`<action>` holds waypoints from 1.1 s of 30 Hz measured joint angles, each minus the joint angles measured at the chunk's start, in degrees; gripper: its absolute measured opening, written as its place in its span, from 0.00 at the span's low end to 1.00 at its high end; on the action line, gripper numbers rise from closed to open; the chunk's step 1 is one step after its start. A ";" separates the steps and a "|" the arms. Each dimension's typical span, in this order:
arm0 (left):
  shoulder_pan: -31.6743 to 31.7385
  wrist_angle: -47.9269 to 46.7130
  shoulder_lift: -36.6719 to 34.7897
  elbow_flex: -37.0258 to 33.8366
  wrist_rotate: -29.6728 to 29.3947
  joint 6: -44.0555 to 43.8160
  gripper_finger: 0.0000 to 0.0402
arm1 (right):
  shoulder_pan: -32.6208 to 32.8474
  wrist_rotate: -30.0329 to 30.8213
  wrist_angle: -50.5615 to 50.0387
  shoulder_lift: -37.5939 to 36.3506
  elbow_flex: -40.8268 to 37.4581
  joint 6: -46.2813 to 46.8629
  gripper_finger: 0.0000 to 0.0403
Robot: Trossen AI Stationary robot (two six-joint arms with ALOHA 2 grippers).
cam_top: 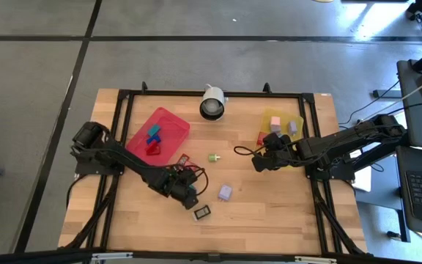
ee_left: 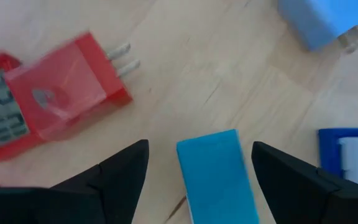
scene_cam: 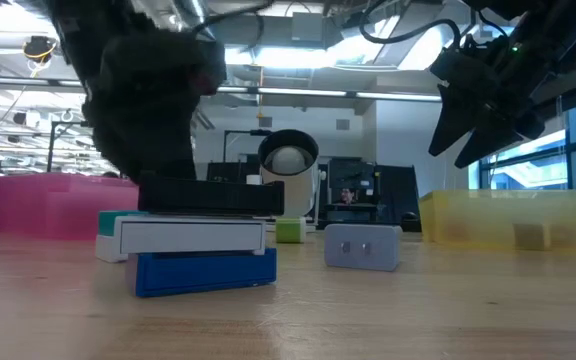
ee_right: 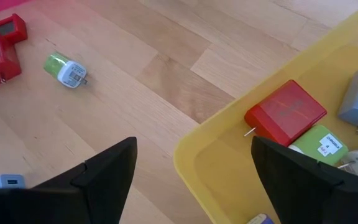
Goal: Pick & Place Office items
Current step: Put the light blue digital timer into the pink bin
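Tabletop [cam_top: 269, 209] of pale wood planks, visibly grained, smooth with a faint sheen. Red tray [cam_top: 168, 117] and yellow tray [ee_right: 241, 155] of translucent plastic, glossy. Red plug adapter [ee_left: 67, 84] cased in shiny plastic, with bare metal prongs. Teal block [ee_left: 219, 174] matt, smooth. Left gripper [ee_left: 197, 171] fingers [ee_left: 120, 177] of matt black plastic.

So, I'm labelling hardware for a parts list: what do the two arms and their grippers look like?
Both arms, left arm and right arm, are black jointed links with black cables looping near the wrists. The left gripper and right gripper each have two black, wedge-shaped fingers without visible markings.
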 joint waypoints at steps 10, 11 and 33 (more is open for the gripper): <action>0.04 -0.28 1.79 0.00 0.72 -0.20 0.71 | -0.02 0.02 0.00 0.00 0.00 -0.02 0.79; 0.04 -0.38 1.79 0.00 0.72 0.30 0.71 | 0.00 0.00 0.02 0.00 0.00 -0.02 0.79; 0.04 0.09 1.79 0.82 1.50 6.68 0.38 | 0.00 0.02 0.02 0.00 0.00 -0.01 0.79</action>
